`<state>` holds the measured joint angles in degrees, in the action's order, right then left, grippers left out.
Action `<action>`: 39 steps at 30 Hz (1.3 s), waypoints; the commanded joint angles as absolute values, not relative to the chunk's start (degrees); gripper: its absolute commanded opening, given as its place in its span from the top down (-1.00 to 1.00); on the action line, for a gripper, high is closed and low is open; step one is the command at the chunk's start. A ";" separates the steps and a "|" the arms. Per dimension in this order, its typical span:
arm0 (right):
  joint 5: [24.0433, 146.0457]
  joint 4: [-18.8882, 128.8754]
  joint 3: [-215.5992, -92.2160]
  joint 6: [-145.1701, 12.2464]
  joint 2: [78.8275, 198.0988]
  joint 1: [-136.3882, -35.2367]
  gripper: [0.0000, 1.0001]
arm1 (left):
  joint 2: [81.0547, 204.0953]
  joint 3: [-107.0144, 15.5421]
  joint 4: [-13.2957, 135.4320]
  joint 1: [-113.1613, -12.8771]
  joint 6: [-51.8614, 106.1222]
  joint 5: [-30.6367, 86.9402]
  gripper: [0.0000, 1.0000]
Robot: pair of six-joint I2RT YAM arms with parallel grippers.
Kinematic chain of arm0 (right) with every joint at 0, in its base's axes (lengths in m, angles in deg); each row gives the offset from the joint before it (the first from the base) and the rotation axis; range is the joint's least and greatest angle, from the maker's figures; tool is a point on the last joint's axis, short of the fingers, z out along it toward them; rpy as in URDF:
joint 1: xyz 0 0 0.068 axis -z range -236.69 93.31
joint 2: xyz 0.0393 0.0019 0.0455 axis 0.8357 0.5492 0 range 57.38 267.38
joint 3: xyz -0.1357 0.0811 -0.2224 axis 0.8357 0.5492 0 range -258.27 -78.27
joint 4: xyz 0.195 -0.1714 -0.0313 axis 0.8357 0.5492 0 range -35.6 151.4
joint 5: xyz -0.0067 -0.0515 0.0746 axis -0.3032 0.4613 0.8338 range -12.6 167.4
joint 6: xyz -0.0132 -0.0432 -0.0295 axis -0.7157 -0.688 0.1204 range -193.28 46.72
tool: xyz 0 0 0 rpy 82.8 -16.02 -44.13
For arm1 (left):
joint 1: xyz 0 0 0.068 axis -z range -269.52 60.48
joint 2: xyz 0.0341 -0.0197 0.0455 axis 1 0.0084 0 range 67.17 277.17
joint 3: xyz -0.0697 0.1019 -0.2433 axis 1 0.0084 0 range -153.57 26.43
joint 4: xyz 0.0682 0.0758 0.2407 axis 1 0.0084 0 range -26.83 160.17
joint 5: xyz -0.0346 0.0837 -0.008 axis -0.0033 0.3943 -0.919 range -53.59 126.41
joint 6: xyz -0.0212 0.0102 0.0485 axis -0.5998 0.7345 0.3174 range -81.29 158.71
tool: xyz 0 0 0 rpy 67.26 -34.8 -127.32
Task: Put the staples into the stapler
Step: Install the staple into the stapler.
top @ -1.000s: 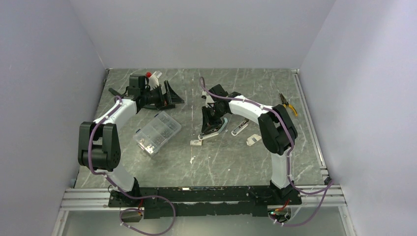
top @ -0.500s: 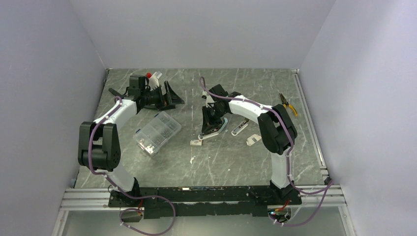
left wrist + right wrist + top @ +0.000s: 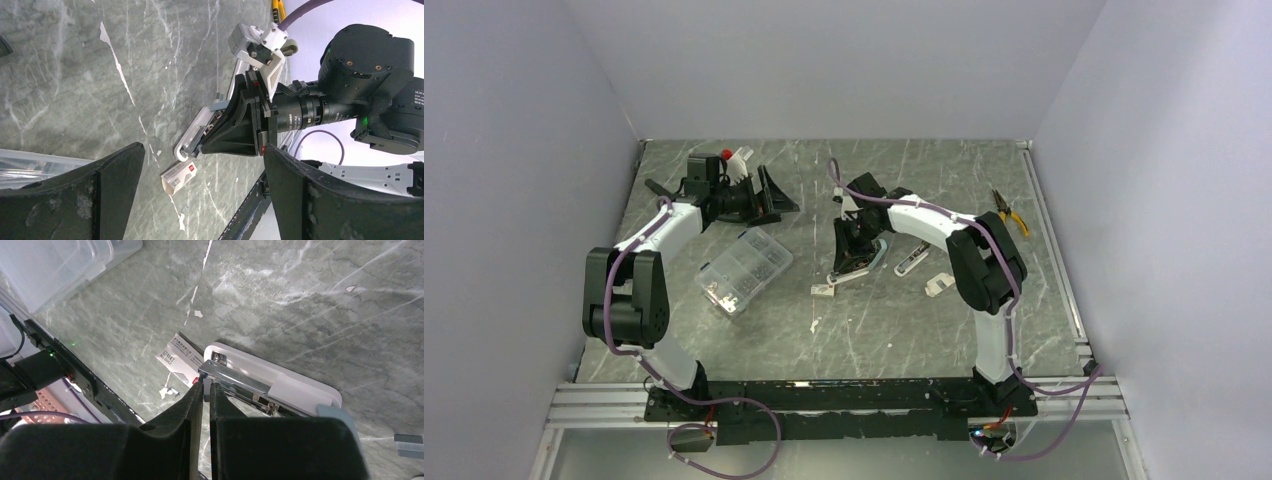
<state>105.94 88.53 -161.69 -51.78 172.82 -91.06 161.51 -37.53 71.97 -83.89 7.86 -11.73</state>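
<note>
From above, the left gripper (image 3: pixel 776 194) hangs toward the far left corner of the tabletop (image 3: pixel 754 345), its jaws spread wide with nothing between them. Just behind it, near the far edge, stands a small bottle (image 3: pixel 735 155) with a red cap. A clear plastic case (image 3: pixel 744 268) lies left of the middle. The right gripper (image 3: pixel 852 262) points down at a white stapler (image 3: pixel 870 264) at about the middle of the tabletop. The staple box (image 3: pixel 824 290) lies on the tabletop just beside the stapler's near left end. A second stapler (image 3: pixel 911 262) lies a little to the right, and pliers (image 3: pixel 1011 213) with yellow handles lie by the right edge.

In the left wrist view, the two dark fingers (image 3: pixel 115 195) stand far apart at the bottom of the frame. Between them, further off, the right gripper's tips meet the stapler, and the staple box, white with a red mark, lies just beside the stapler's end.

In the right wrist view, the jaws are nearly together, only a slit between them, and they appear to pinch a small grey strip of staples at the tip of the stapler's metal rail. The staple box lies flat just past that tip, close to the stapler's white base. A corner of the clear case fills the top left, and a short grey strip (image 3: pixel 410 445) lies at the right margin.
</note>
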 commanded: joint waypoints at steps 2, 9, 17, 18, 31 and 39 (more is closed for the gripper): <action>105.10 89.30 -162.67 -53.18 173.14 -91.51 0.76 | 160.75 -37.12 69.60 -84.03 7.42 -12.84 -0.89; 104.51 89.76 -163.00 -53.67 173.42 -91.59 0.76 | 160.76 -37.01 69.51 -84.09 7.27 -12.89 -0.88; 104.52 90.03 -163.83 -53.55 174.25 -91.58 0.76 | 160.86 -37.16 69.58 -84.14 6.98 -13.17 -0.89; 104.55 90.12 -163.91 -53.64 174.38 -91.58 0.76 | 160.90 -37.20 69.44 -84.11 6.92 -13.16 -0.89; 102.63 91.13 -164.22 -54.02 174.87 -91.58 0.57 | 160.77 -37.34 69.65 -84.08 6.48 -13.42 -0.89; 102.45 91.44 -164.91 -54.19 174.80 -91.60 0.51 | 160.86 -37.28 69.48 -84.10 6.19 -13.60 -0.89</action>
